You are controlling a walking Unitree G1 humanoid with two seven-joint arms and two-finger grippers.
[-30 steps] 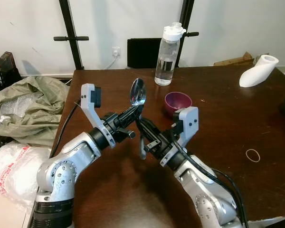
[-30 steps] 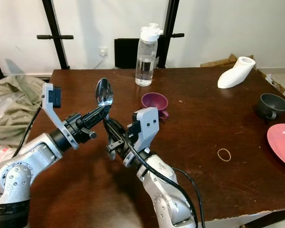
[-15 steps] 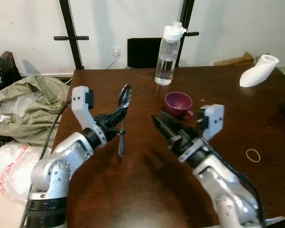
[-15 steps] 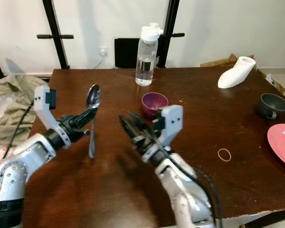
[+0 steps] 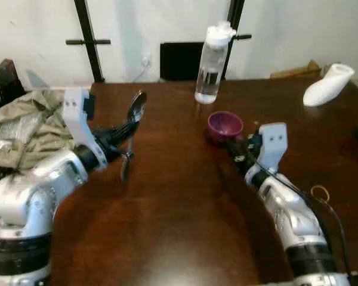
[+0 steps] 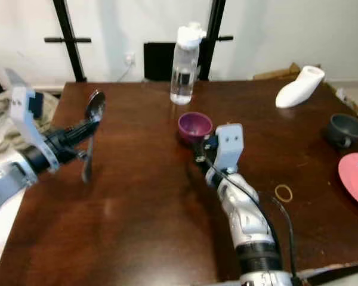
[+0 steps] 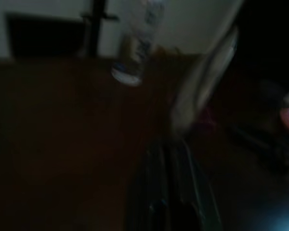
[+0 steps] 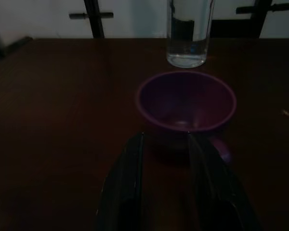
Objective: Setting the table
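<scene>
A metal spoon (image 5: 131, 128) is pinched near its neck between the closed fingers of the left gripper (image 5: 124, 126), held above the left part of the dark wooden table (image 5: 185, 220) with its bowl up and its handle hanging down. The right gripper (image 8: 164, 159) sits low over the table just short of a purple cup (image 5: 225, 126), its two fingers a narrow gap apart and holding nothing. Beyond the cup stands a clear water bottle (image 5: 211, 64), and farther right lie a white object (image 6: 299, 87), a dark cup (image 6: 343, 129), a pink plate (image 6: 355, 185) and a rubber band (image 6: 283, 192).
</scene>
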